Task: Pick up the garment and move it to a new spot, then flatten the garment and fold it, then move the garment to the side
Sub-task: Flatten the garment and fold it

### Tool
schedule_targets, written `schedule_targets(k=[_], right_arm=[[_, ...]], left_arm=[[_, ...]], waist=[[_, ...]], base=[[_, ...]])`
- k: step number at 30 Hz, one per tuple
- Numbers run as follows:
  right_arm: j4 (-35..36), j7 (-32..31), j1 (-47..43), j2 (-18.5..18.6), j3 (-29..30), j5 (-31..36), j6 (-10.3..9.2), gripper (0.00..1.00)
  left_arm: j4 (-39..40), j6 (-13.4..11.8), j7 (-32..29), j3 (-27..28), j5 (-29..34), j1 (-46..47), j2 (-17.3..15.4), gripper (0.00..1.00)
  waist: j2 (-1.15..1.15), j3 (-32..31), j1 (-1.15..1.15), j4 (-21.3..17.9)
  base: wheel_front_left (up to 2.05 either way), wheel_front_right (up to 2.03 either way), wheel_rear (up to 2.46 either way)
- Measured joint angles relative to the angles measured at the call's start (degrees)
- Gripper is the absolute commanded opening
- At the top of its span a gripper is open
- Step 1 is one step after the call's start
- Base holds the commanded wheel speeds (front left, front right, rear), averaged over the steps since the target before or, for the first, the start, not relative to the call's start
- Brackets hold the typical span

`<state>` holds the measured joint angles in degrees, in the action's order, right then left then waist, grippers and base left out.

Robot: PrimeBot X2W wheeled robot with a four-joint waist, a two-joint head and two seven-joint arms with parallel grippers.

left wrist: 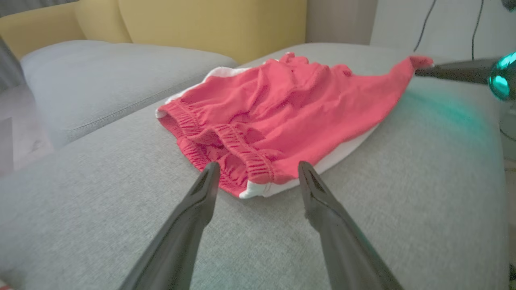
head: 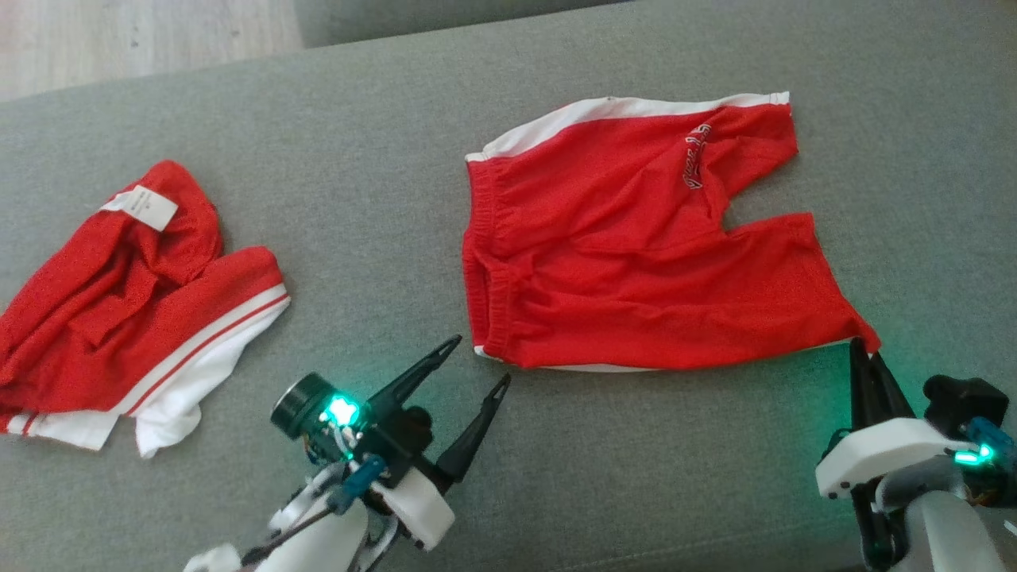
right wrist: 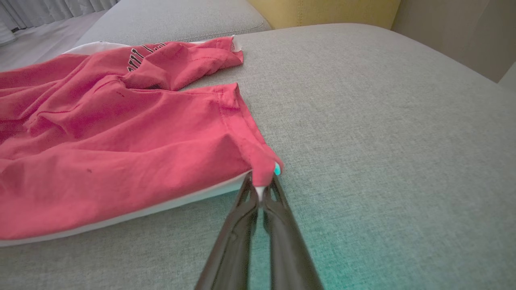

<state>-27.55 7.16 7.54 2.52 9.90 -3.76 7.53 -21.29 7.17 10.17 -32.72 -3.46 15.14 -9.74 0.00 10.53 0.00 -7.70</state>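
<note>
On grey sofa, red shorts spread out, right gripper fingers clamped on hem corner, left gripper fingers apart near waistband.

Soft, even daylight lay over the grey woven-fabric couch cushion, with only faint shadows under the red mesh shorts with white side stripes, which looked saturated in the head view but washed pink in both wrist views. Teal lamps on the wrists cast green glows on the fabric by the left gripper and right gripper. The left wrist view smeared toward its edges, its yellow upholstered backrest out of focus.
</note>
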Motion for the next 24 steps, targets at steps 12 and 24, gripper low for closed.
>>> schedule_targets(k=[12, 24], right_arm=[[1.0, -0.6, 0.2, 0.0, -0.9, -0.5, 0.0, 0.0], [1.1, -0.6, 1.5, 0.0, -2.2, -1.3, 0.0, 0.0]], left_arm=[[-10.8, 0.4, 1.0, -8.8, 3.5, 9.3, -2.1, 1.0], [-16.5, 0.4, 3.6, -12.4, 2.8, 13.5, -0.3, 0.04]], waist=[[0.0, 2.5, 0.0, -1.5], [0.0, 3.9, 0.0, -2.3]], base=[[0.0, 0.0, 0.0], [0.0, 0.0, 0.0]])
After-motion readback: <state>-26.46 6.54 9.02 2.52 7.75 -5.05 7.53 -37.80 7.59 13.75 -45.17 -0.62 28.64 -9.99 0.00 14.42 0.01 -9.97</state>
